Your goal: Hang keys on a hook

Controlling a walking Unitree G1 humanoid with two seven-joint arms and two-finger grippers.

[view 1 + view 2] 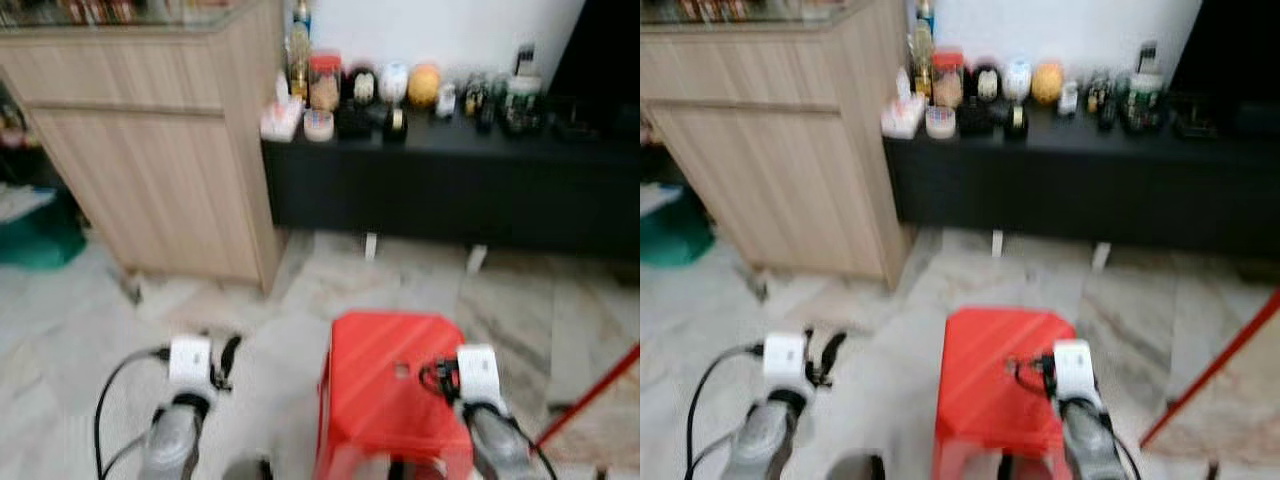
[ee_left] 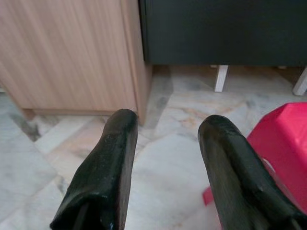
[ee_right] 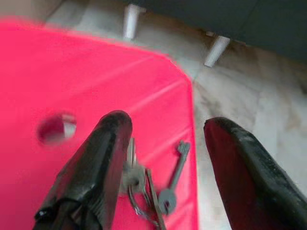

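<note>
A bunch of metal keys [image 3: 158, 191] on a ring lies on the seat of a red plastic stool [image 1: 385, 385], near its edge. My right gripper [image 3: 168, 125] hangs open just above the keys, with one black finger on each side of them and nothing held. The right wrist [image 1: 480, 378] is over the stool's right side. My left gripper [image 2: 165, 122] is open and empty over the marble floor, left of the stool, facing the wooden cabinet's corner.
A tall light-wood cabinet [image 1: 150, 150] stands at the left. Next to it, a low black console [image 1: 450, 180] carries a jar, round figures and other small things. A red pole [image 1: 590, 395] slants at the right. Something green [image 1: 40, 240] lies on the floor at far left.
</note>
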